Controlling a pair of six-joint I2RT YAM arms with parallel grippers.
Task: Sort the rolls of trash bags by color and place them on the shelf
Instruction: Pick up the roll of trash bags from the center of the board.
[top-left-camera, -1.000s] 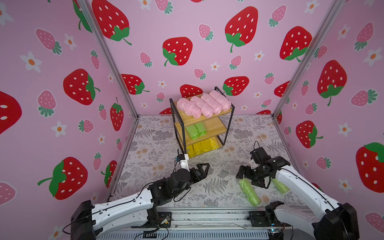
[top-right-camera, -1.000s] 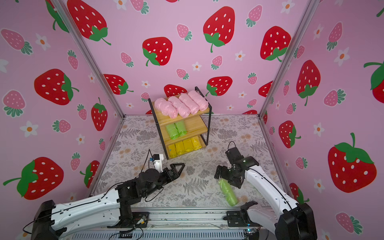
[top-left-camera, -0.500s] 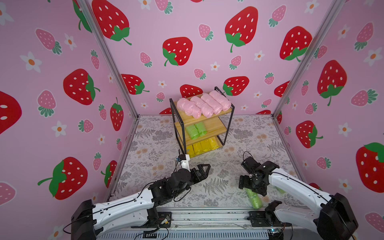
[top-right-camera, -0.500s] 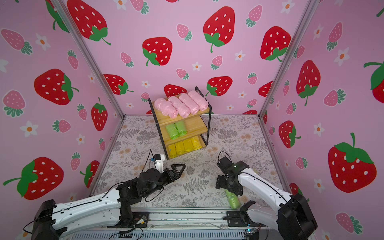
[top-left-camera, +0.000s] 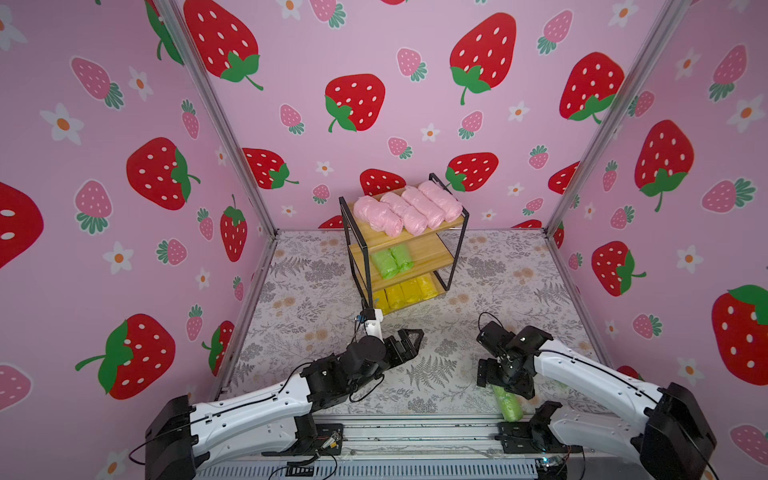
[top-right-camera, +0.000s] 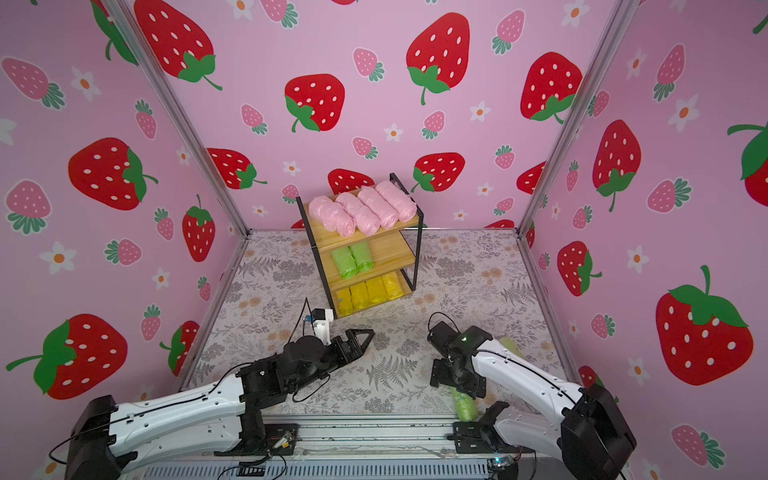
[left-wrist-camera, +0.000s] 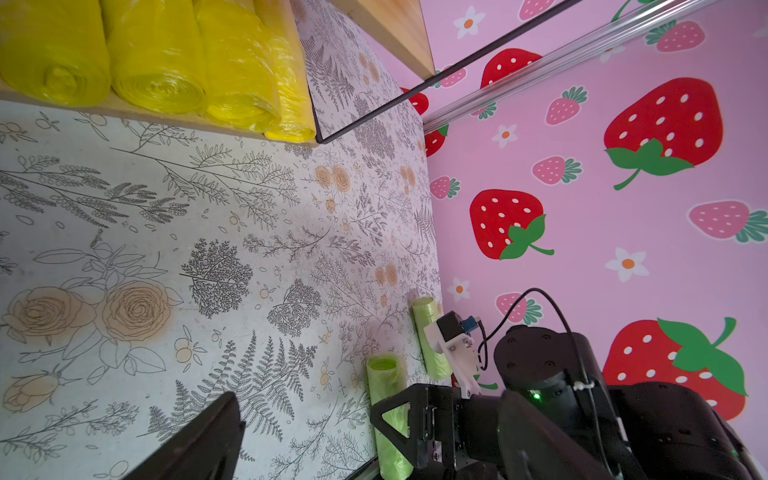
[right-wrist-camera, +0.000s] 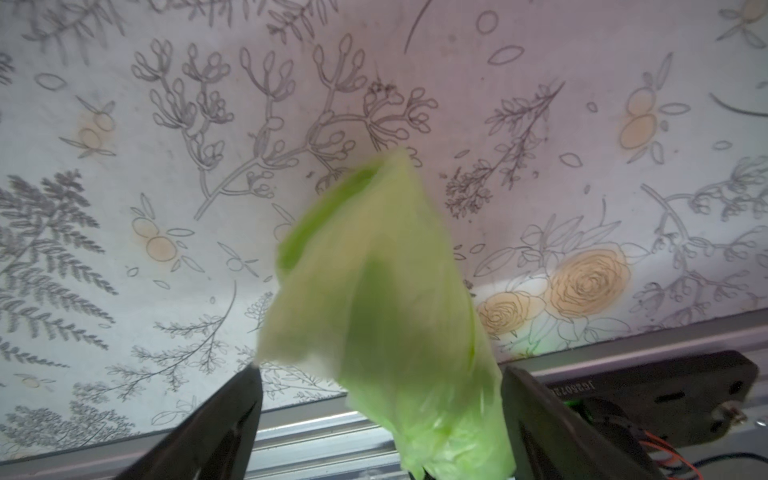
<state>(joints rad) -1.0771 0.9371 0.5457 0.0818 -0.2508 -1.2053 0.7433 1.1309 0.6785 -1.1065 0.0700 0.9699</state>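
On the floral mat (top-left-camera: 498, 270), left jaws gape; right jaws, apart, straddle a green roll (top-left-camera: 509, 405).

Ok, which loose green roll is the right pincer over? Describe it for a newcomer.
Find the metal rail at the near edge of the floral mat, on the right arm's side. A green roll lies with one end at that rail, between the jaws of the open right pincer. The other loose green roll lies farther back by the right wall, clear of that pincer.
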